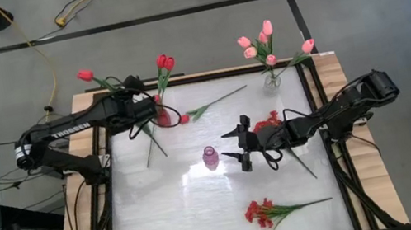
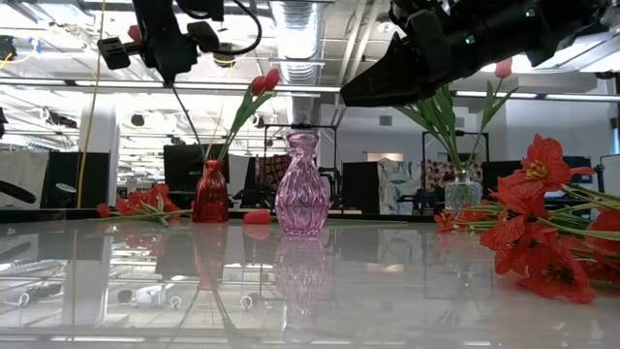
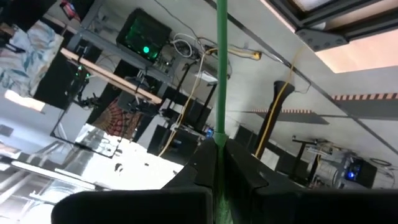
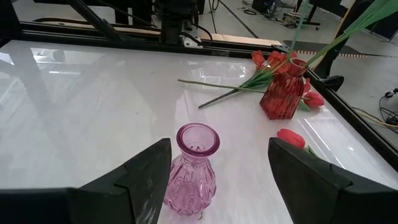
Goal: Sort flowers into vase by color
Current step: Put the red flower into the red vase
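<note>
From above, the left claw (image 1: pixel 154 100) pinches a tulip stem (image 1: pixel 163 78) over the red vase (image 1: pixel 163 119). The right claw (image 1: pixel 237 145) gapes beside the pink vase (image 1: pixel 210 158). Its wrist view shows empty fingers (image 4: pixel 147 176).

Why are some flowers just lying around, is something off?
Mostly unsorted rather than broken. A red tulip lies flat beside the red vase, and a red bunch lies flat near the table's front edge. The pink vase stands upright but empty. Nothing looks spilled or damaged.
</note>
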